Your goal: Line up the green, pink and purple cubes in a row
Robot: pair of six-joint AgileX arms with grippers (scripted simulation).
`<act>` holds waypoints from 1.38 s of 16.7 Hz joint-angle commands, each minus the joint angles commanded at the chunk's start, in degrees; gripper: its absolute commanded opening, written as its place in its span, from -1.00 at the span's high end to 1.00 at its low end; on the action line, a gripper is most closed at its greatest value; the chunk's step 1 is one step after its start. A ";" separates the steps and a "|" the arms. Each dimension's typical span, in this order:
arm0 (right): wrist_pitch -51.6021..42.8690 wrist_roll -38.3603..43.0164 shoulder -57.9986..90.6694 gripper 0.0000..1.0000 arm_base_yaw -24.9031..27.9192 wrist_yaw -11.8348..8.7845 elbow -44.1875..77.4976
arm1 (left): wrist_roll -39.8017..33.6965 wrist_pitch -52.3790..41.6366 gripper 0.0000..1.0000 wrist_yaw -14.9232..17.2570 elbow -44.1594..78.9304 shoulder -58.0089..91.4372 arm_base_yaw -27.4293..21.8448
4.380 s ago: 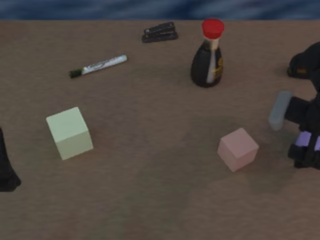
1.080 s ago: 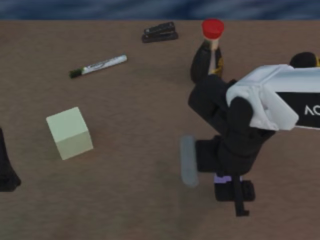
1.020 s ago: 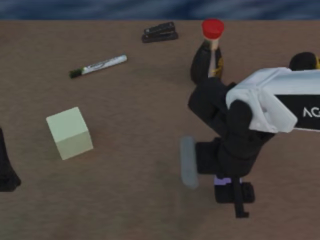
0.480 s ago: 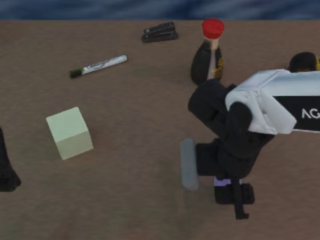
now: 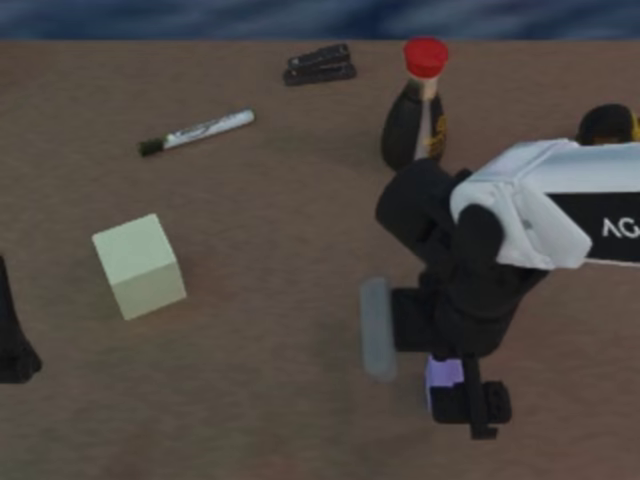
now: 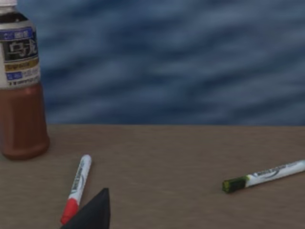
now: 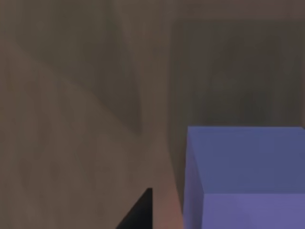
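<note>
The pale green cube stands alone at the table's left. My right gripper hangs low over the front right, open. The purple cube sits on the table right by it. In the right wrist view one dark fingertip stands apart from the cube's side, with a pinkish strip in the gap. The pink cube is hidden in the top view under my right arm. My left gripper is parked at the left edge.
A soy sauce bottle stands at the back, just behind my right arm. A black stapler and a green-capped marker lie at the back. The left wrist view also shows a brown bottle and a red-capped marker.
Over four seconds my right arm carried the purple cube leftward over the pink cube's place. In the last half second more of the purple cube has come into sight beside the gripper.
</note>
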 joint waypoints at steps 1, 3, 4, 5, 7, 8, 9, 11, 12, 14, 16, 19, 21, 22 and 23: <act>0.00 0.00 0.00 -1.00 0.00 0.00 0.00 | 0.00 0.00 -1.00 0.00 0.00 0.00 0.00; 0.00 0.00 0.00 -1.00 0.00 0.00 0.00 | 0.00 0.00 -1.00 0.00 0.00 0.00 0.00; 0.00 0.00 0.00 -1.00 0.00 0.00 0.00 | 0.00 0.00 -1.00 0.00 0.00 0.00 0.00; 0.00 0.00 0.00 -1.00 0.00 0.00 0.00 | 0.00 0.00 -1.00 0.00 0.00 0.00 0.00; 0.00 0.00 0.00 -1.00 0.00 0.00 0.00 | 0.00 0.00 -1.00 0.00 0.00 0.00 0.00; 0.00 0.00 0.00 -1.00 0.00 0.00 0.00 | 0.00 0.00 -1.00 0.00 0.00 0.00 0.00; -0.01 0.00 -0.04 -1.00 -0.07 0.00 0.01 | 0.00 0.00 -1.00 0.00 0.00 0.00 0.00; -1.00 0.02 -0.36 -1.00 -0.10 0.03 0.82 | 0.00 0.00 -1.00 0.00 0.00 0.00 0.00; -2.37 0.07 -0.85 -1.00 -0.16 0.06 1.78 | 0.00 0.00 -1.00 0.00 0.00 0.00 0.00; -6.37 0.06 -2.26 -1.00 -0.18 0.04 4.20 | 0.00 0.00 -1.00 0.00 0.00 0.00 0.00; -11.15 -0.26 -3.75 -1.00 0.13 -0.05 6.78 | 0.00 0.00 -1.00 0.00 0.00 0.00 0.00; -15.07 -0.37 -5.62 -1.00 0.24 -0.04 9.41 | 0.00 0.00 -1.00 0.00 0.00 0.00 0.00; -15.22 -0.36 -5.73 -1.00 0.23 -0.03 9.53 | 0.00 0.00 -1.00 0.00 0.00 0.00 0.00; -15.22 -0.36 -5.73 -1.00 0.23 -0.03 9.53 | 0.00 0.00 -1.00 0.00 0.00 0.00 0.00; -15.07 -0.35 -5.50 -1.00 0.09 -0.03 9.38 | 0.00 0.00 -1.00 0.00 0.00 0.00 0.00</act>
